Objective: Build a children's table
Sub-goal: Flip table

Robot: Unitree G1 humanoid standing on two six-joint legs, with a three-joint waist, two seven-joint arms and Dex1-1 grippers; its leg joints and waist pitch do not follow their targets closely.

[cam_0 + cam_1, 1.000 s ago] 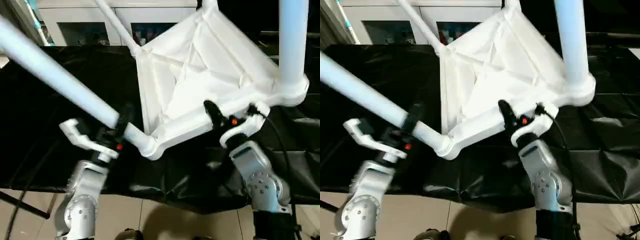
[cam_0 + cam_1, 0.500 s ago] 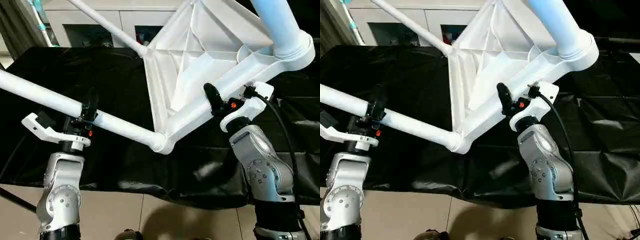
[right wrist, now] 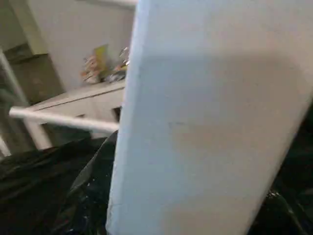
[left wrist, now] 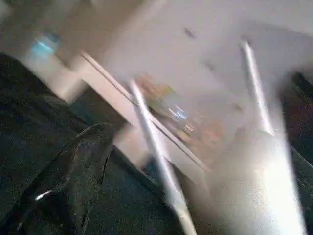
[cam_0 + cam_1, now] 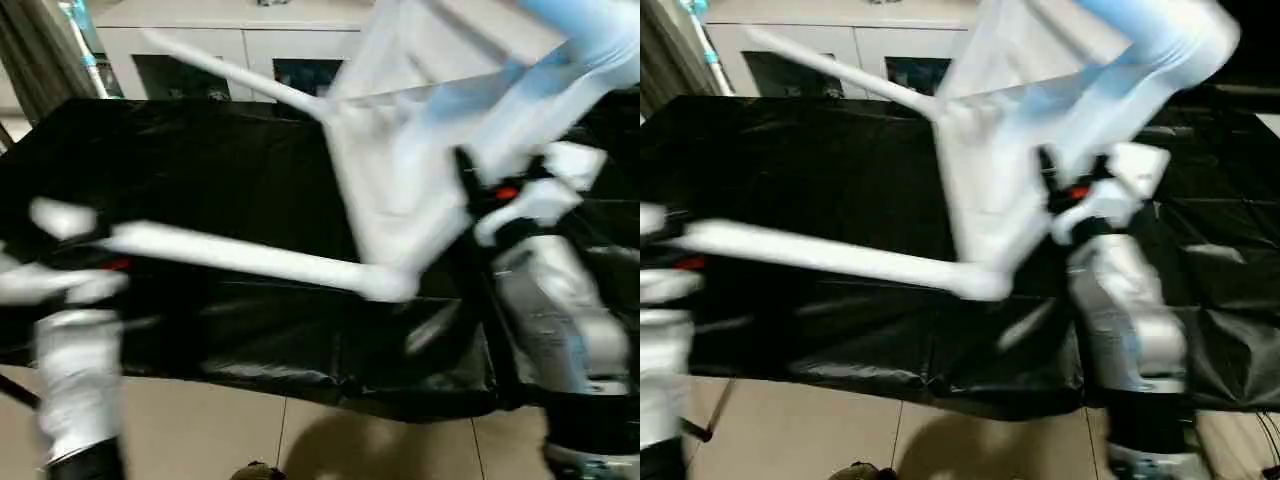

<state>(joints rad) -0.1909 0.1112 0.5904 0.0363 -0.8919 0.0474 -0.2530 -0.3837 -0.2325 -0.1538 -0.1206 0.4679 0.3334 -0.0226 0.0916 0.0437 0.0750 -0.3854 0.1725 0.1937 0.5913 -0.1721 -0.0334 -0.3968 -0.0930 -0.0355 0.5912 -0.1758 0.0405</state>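
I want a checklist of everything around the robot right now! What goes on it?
Surface: work table under a wrinkled black cover.
Job's things: white top tilted up over the table, legs fitted; one leg runs toward the left gripper, another points at the cabinet, a third rises at upper right.
Clutter: nothing seen.
Grippers: right gripper at the top's rim, seemingly gripping it; left gripper by the near leg's end, too blurred to tell if it grips.
Cables: nothing clearly seen.
Surroundings: white cabinet with glass doors behind the table; tiled floor in front.
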